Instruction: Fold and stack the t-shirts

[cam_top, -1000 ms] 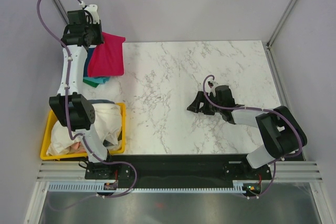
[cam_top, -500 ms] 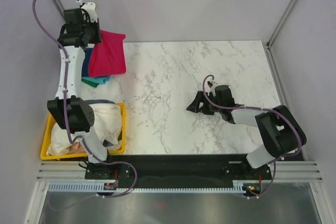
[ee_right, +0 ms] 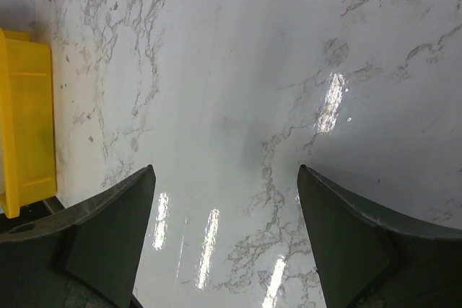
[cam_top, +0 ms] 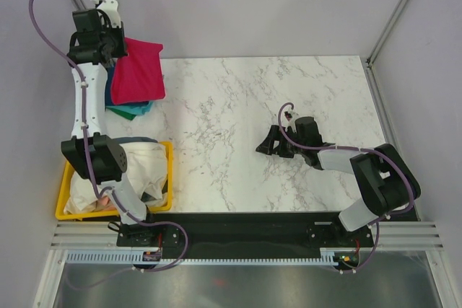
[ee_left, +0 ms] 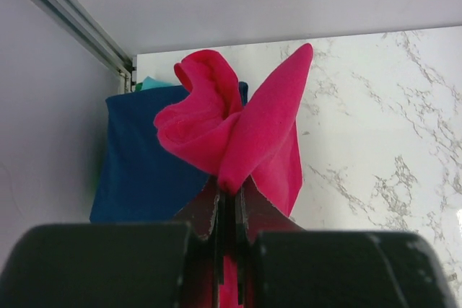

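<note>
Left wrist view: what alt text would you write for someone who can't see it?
The black left gripper pinches a bunched hot-pink cloth t-shirt, with a folded dark blue t-shirt lying beyond it at the corner of a white marble table. A sliver of teal cloth peeks from behind the blue one.

Open tabletop (cam_top: 231,99) centre — yellow bin (cam_top: 172,178), shirt stack (cam_top: 137,111) block left edge.

- A white marble table (cam_top: 289,99), veined in grey.
- A yellow bin (cam_top: 170,178) at the table's near left corner.
- An aluminium rail (cam_top: 422,234) along the table's near edge.
- A metal post (cam_top: 395,11) rising from the table's far right corner.
</note>
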`<action>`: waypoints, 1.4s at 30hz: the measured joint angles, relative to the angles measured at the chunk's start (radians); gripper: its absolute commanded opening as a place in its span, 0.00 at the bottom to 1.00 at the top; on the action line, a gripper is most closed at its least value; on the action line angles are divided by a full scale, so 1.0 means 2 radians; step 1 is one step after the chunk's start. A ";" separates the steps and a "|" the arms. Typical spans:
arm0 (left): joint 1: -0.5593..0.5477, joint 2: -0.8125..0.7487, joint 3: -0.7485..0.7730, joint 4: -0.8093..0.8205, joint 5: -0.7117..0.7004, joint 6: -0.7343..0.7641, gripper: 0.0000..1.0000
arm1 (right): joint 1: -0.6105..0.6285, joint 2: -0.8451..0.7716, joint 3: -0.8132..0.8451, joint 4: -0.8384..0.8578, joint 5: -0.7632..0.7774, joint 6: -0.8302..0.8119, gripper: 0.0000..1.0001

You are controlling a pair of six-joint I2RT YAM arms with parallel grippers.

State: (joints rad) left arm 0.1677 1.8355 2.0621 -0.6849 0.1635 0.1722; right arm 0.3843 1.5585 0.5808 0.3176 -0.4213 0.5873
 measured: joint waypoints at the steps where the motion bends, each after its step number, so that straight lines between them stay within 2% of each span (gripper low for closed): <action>1: 0.004 0.005 0.007 0.000 0.002 0.000 0.02 | 0.000 0.000 0.000 0.000 0.000 0.000 0.88; 10: 0.035 0.069 0.056 0.003 0.026 0.003 0.02 | 0.000 0.005 0.003 0.002 -0.005 0.000 0.88; 20: 0.073 0.207 0.159 0.003 0.042 0.004 0.04 | 0.000 0.007 0.004 0.004 -0.009 0.000 0.88; 23: 0.087 0.231 0.177 0.017 0.043 0.004 0.15 | 0.000 0.013 0.008 0.006 -0.012 0.000 0.88; 25: 0.097 0.245 0.182 0.034 0.040 0.003 0.30 | 0.000 0.016 0.012 0.006 -0.014 0.001 0.88; 26: 0.103 0.253 0.185 0.046 0.039 0.000 0.40 | 0.000 0.018 0.013 0.006 -0.014 0.001 0.88; 27: 0.108 0.261 0.188 0.060 0.035 -0.004 0.56 | 0.000 0.019 0.014 0.006 -0.015 0.001 0.88; 28: 0.112 0.268 0.190 0.070 0.031 -0.007 0.62 | 0.000 0.020 0.015 0.006 -0.016 0.001 0.88; 29: 0.118 0.274 0.190 0.079 0.024 -0.014 0.73 | 0.000 0.021 0.016 0.006 -0.017 0.001 0.88; 30: 0.123 0.280 0.190 0.085 0.019 -0.020 0.99 | 0.000 0.023 0.017 0.006 -0.017 0.001 0.88; 34: 0.139 0.288 0.190 0.089 0.013 -0.042 1.00 | 0.000 0.028 0.022 0.008 -0.020 0.002 0.88; 38: 0.131 0.283 0.190 0.090 0.011 -0.077 1.00 | 0.000 0.030 0.022 0.011 -0.023 0.002 0.88; 42: 0.120 0.241 0.160 0.093 0.008 -0.108 1.00 | 0.000 0.030 0.022 0.011 -0.023 0.002 0.88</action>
State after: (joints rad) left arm 0.4068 2.3169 2.3817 -0.4999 0.1799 -0.0429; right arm 0.3843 1.6184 0.6254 0.3405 -0.4667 0.5915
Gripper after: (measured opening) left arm 0.993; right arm 0.880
